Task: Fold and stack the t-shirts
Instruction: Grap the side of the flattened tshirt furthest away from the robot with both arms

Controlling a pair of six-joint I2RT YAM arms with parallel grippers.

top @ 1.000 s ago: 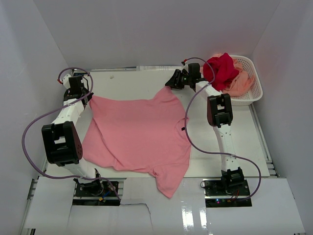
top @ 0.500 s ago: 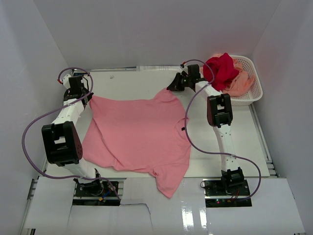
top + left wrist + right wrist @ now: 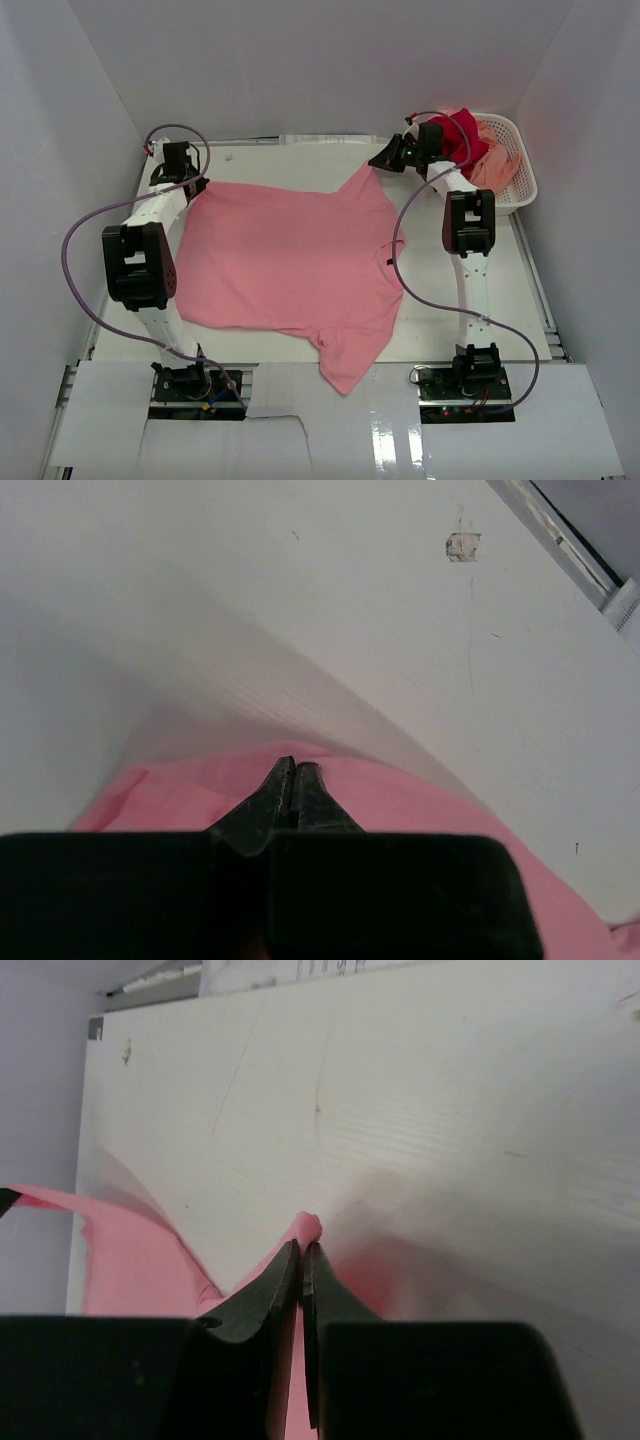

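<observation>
A pink t-shirt (image 3: 290, 260) lies spread across the table, its far edge pulled taut between both arms. My left gripper (image 3: 195, 188) is shut on the shirt's far left corner; the left wrist view has the pink cloth (image 3: 420, 810) pinched at the fingertips (image 3: 296, 767). My right gripper (image 3: 378, 163) is shut on the far right corner, a small nub of pink cloth (image 3: 308, 1225) poking out past its tips. One sleeve (image 3: 350, 360) hangs over the near table edge. A deep red t-shirt (image 3: 462, 138) and a peach t-shirt (image 3: 492, 168) sit in the basket.
A white lattice basket (image 3: 520, 175) stands at the far right corner, just behind the right arm. The enclosure's white walls close in on three sides. Purple cables loop beside each arm.
The right gripper has closed on the shirt's far right corner. Both grippers moved to the right and farther back, stretching the pink shirt's far edge flat and wide.
</observation>
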